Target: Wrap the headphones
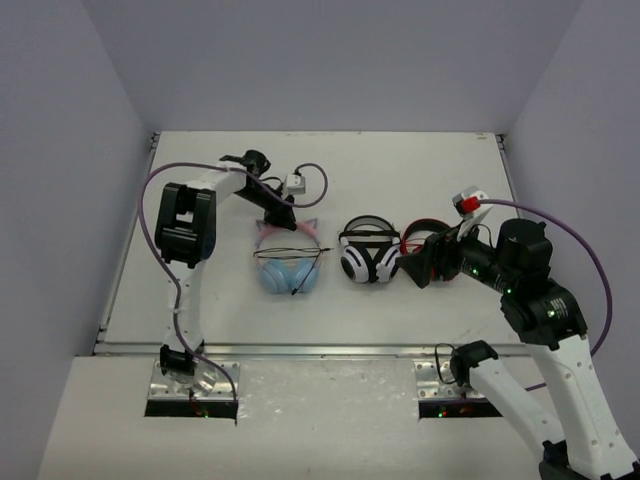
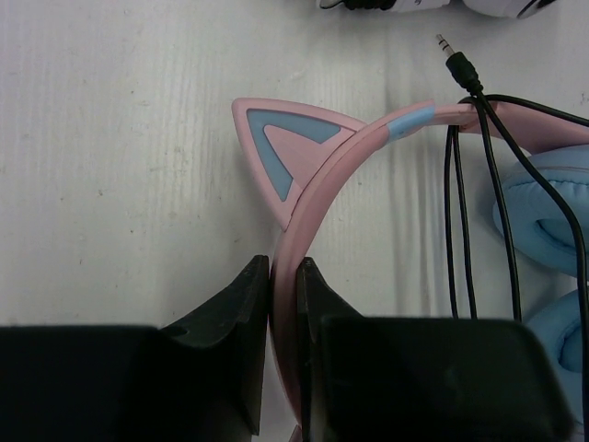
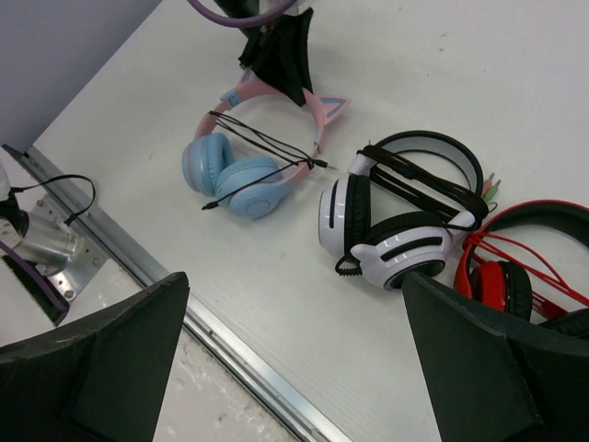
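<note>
**Cat-ear headphones: left arm on the headband, right arm standing off**

Top external view. The headphones (image 1: pixel 288 262) lie on the tabletop (image 1: pixel 230 217), left of centre. Their long axis runs far to near, with the headband at the far end and the ear cups nearest the arm bases. The left fingers (image 1: pixel 283 214) sit directly on the far end. The right fingers (image 1: pixel 422 266) are well apart to the right, beyond the white-and-black pair (image 1: pixel 368 255) and over the red-and-black pair (image 1: pixel 428 236). The left arm is the nearer.

Left wrist view. The fingers are clenched on the pink headband (image 2: pixel 317 180), one either side of it, just below a cat ear (image 2: pixel 276 138). The thin black cable (image 2: pixel 458 212) drapes over the band to the right. Its plug (image 2: pixel 457 61) lies free on the tabletop.

Right wrist view. The right fingers are spread wide and hold nothing. Cable strands cross the headphones left to right between band and ear cups (image 3: pixel 235 175). A loose end trails near-left. Judgement: winding begun, not finished.
</note>
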`<state>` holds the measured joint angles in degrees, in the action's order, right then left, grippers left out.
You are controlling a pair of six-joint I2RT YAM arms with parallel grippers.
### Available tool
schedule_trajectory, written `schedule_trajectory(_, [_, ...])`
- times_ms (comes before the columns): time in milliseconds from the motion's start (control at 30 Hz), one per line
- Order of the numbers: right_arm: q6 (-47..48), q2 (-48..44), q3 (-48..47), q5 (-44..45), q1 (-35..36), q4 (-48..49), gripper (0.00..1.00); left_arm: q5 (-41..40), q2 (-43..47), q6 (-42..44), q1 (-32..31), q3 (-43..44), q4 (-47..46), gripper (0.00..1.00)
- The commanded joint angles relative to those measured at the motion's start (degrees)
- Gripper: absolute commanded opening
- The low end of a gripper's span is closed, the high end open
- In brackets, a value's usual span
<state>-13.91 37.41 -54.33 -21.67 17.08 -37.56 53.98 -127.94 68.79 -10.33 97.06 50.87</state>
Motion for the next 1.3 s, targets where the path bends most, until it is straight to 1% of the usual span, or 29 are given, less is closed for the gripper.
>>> schedule_trajectory(0, [-1.73, -1.28, 0.18, -3.46, 0.41, 2.84, 0.99, 2.55, -2.47, 2.31, -1.10, 6.82, 7.21, 0.00])
schedule_trajectory(100, [-2.17, -1.99, 0.89, -5.75, 0.41, 3.11, 0.99, 2.71, -5.64, 3.71, -1.10, 11.31, 9.50, 0.00])
schedule_trajectory(300, [-2.00, -1.46, 1.15, -5.48, 0.32, 3.11, 0.99, 2.27, -12.24, 2.31, -1.27, 17.11, 10.04, 0.02])
schedule_trajectory(400, [-2.26, -1.55, 2.20, -6.97, 0.32, 4.07, 0.99, 1.75, -13.91, 2.14, -1.27, 18.43, 9.86, 0.03])
schedule_trajectory(500, [-2.79, -1.90, 3.96, -8.30, 0.32, 6.35, 0.99, 1.66, -15.41, 2.66, -1.27, 21.77, 11.71, 0.05])
schedule_trajectory(700, [-3.93, -1.02, 3.44, -10.23, 0.32, 6.97, 0.99, 1.83, -16.73, 2.39, -0.31, 24.75, 12.06, 0.08])
schedule_trajectory(833, [-4.55, -0.15, 5.02, -11.02, 0.32, 9.08, 0.99, 3.06, -17.43, 3.10, -0.48, 26.08, 13.63, 0.11])
schedule_trajectory(1000, [-4.55, 1.26, 5.46, -11.73, 0.32, 9.26, 0.99, 1.75, -16.73, 2.14, -1.98, 25.99, 13.73, 0.13])
schedule_trajectory(1033, [-4.63, 1.35, 5.46, -11.73, 0.41, 9.43, 0.99, 1.57, -16.29, 1.79, -1.98, 25.82, 13.81, 0.16])
schedule_trajectory(1133, [-4.55, 1.18, 5.46, -11.64, 0.41, 9.52, 0.99, 0.35, -13.93, 0.47, -2.07, 23.62, 12.33, 0.21])
schedule_trajectory(1267, [-4.37, 1.00, 5.55, -11.81, 0.32, 9.52, 0.99, -0.80, -11.19, 0.55, -2.77, 20.72, 11.88, 0.22])
